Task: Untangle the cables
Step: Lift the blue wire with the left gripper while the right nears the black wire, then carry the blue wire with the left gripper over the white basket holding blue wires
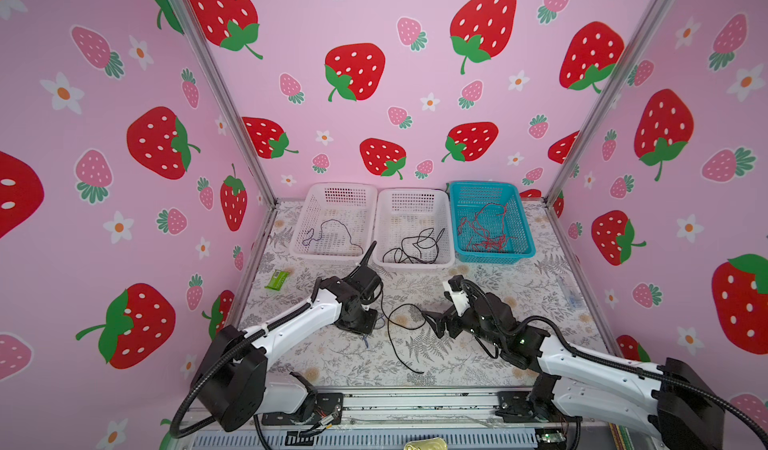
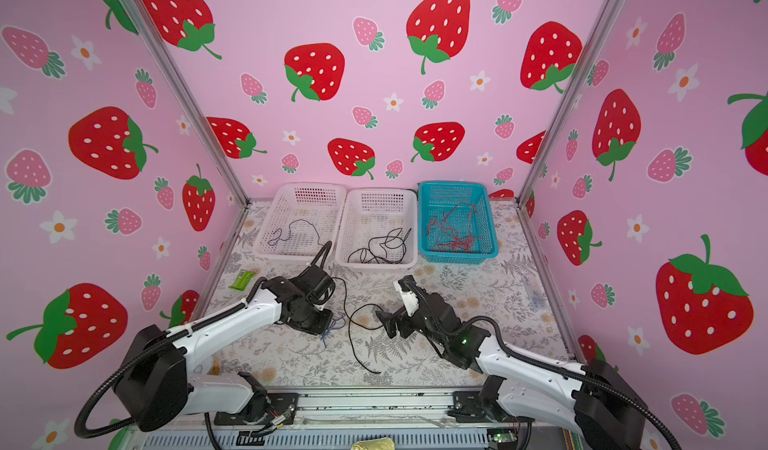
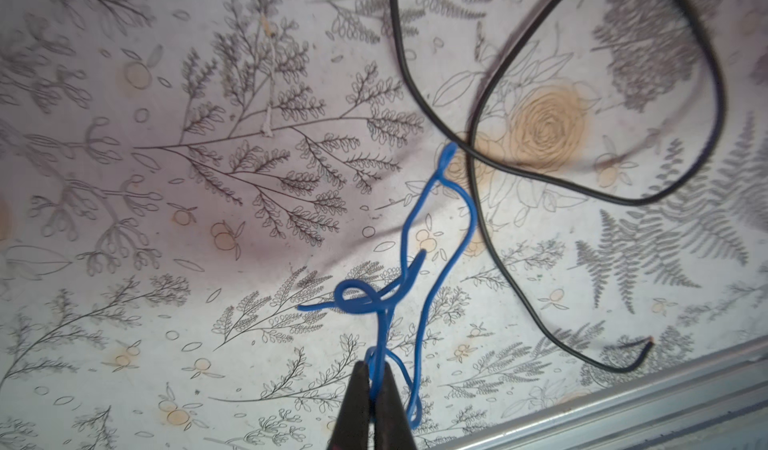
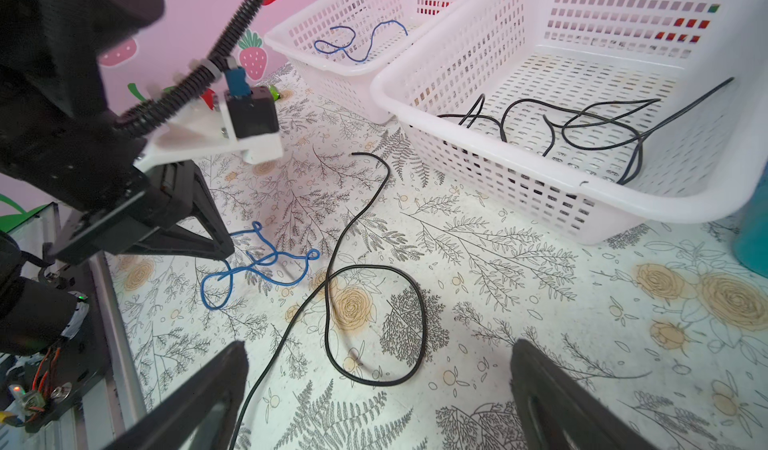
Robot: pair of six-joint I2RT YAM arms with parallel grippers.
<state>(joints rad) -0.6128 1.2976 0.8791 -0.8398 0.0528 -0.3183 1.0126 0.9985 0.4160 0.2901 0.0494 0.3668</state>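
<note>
Claw work on the floral tabletop [image 1: 457, 356]: our left claw [image 3: 372, 371] is pinched tight on the knotted blue cable [image 3: 357, 307], left of centre. Our right claw [image 4: 378, 350] hangs w/ jaws wide apart, facing the looped black cable [image 4: 327, 302] just beside it. Red cables [image 1: 486, 242] lie in the teal basket [image 1: 494, 256] at the back.

Floral-print tabletop [image 1: 478, 356]. Back row, side by side: left white basket [image 1: 302, 219], middle white basket [image 1: 383, 223], blue basket [image 1: 522, 219]. Green packet [image 1: 277, 279] near left edge. Strawberry-print walls [image 1: 419, 19].
</note>
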